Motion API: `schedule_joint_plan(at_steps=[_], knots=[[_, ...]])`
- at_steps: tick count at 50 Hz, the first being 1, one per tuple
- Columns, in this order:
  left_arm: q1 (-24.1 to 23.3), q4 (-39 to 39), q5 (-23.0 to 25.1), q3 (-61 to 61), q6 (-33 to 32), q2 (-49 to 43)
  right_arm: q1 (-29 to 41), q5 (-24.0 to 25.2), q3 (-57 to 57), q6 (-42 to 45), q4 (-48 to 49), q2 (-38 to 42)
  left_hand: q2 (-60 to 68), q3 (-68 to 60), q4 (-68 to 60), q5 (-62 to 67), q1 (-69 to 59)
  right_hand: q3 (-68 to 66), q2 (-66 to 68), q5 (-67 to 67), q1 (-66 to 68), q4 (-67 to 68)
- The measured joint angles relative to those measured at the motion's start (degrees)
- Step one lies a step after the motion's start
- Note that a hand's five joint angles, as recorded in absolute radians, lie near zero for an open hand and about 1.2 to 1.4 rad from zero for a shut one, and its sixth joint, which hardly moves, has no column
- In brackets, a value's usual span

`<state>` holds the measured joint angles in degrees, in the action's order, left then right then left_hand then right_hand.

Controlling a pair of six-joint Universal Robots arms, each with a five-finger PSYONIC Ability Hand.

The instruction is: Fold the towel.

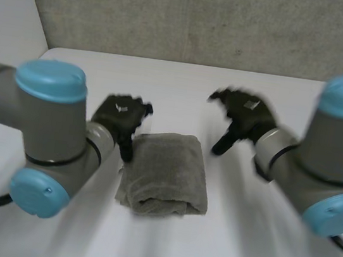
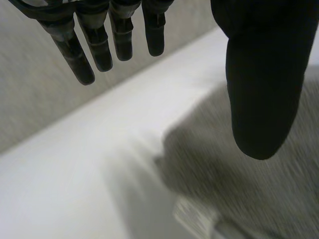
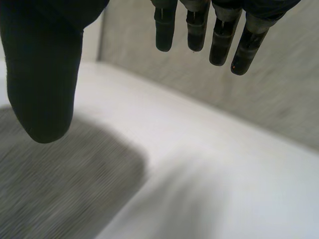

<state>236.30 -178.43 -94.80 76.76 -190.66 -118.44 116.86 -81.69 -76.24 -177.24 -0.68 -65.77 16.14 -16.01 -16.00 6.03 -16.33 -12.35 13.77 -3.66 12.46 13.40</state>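
A grey towel [image 1: 165,173] lies folded into a small thick rectangle on the white table [image 1: 184,85], between my two arms. My left hand [image 1: 120,118] hovers at the towel's far left corner, fingers straight and empty. In the left wrist view its fingers [image 2: 99,45] and thumb [image 2: 261,84] spread wide above the towel [image 2: 249,194]. My right hand [image 1: 243,116] is raised off to the towel's right, apart from it and open. In the right wrist view its fingers [image 3: 219,35] hang straight and the thumb [image 3: 45,84] stands over the towel [image 3: 55,189].
A grey textured wall [image 1: 193,16] rises behind the table's far edge. A white tag [image 2: 197,219] shows at the towel's edge in the left wrist view. Bare table lies on both sides of the towel and in front of it.
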Motion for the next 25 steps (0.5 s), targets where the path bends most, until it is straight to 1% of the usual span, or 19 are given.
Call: schedule_joint_plan(at_steps=[4, 6, 7, 9, 10, 13, 14, 16, 18, 22, 25], knots=[[1.9, 0.3, -0.1, -1.9, 0.6, 6.3, -3.4, -2.0, 0.3, -0.2, 0.0, -6.5, -0.2, 0.1, 0.1, -0.2, 0.1, 0.0, 0.0, 0.0, 0.0, 0.0], [4.0, 1.2, -0.1, -3.4, 1.3, 10.7, -5.5, -3.7, 0.9, -0.2, -0.4, -10.2, -0.2, 0.1, 0.1, -0.2, 0.1, 0.0, 0.0, 0.0, 0.0, -0.1], [5.8, 2.6, -0.1, -4.7, 2.0, 13.8, -7.0, -5.0, 1.4, -0.2, -1.2, -12.3, -0.2, 0.1, 0.1, -0.2, 0.1, 0.0, 0.0, 0.0, 0.0, -0.1], [8.0, 5.0, 0.4, -6.3, 3.2, 16.6, -8.1, -6.1, 2.1, -0.1, -2.4, -13.9, -0.2, 0.1, 0.1, -0.2, 0.1, 0.0, 0.0, 0.0, 0.0, -0.1], [9.8, 7.5, 1.2, -7.7, 4.4, 18.4, -9.1, -7.1, 3.0, 0.0, -4.2, -15.1, -0.1, 0.0, 0.0, -0.1, 0.1, 0.0, 0.0, 0.0, 0.0, -0.1], [12.4, 11.8, 3.6, -9.6, 6.8, 20.0, -9.8, -7.8, 4.2, 0.1, -7.0, -15.9, -0.2, 0.1, 0.1, -0.1, 0.1, 0.0, 0.0, 0.0, 0.0, -0.1], [13.8, 14.1, 5.9, -10.3, 8.6, 20.5, -10.0, -7.9, 4.8, 0.3, -8.7, -16.2, -0.3, 0.2, 0.2, -0.3, 0.2, 0.0, 0.0, 0.0, 0.0, -0.1], [14.9, 15.8, 8.3, -10.7, 10.4, 20.7, -10.0, -7.9, 5.2, 0.6, -10.0, -16.1, -0.8, 0.6, 0.7, -0.7, 0.7, 0.0, 0.0, 0.0, 0.0, -0.1], [16.2, 17.5, 12.1, -10.8, 13.0, 20.7, -9.9, -7.9, 5.5, 1.3, -11.4, -16.0, -2.2, 2.1, 2.2, -2.1, 2.1, 0.0, 0.0, 0.0, 0.0, -0.1], [17.2, 18.1, 16.2, -9.7, 15.5, 20.8, -9.5, -8.0, 5.3, 3.5, -11.9, -15.6, -3.3, 3.2, 3.2, -3.2, 3.1, 0.0, 0.0, 0.0, 0.0, -0.1], [17.5, 18.0, 16.9, -9.1, 15.9, 21.0, -9.4, -8.1, 5.1, 4.4, -11.8, -15.5, -3.8, 3.6, 3.7, -3.5, 3.6, 0.0, 0.0, 0.0, 0.0, -0.1]])
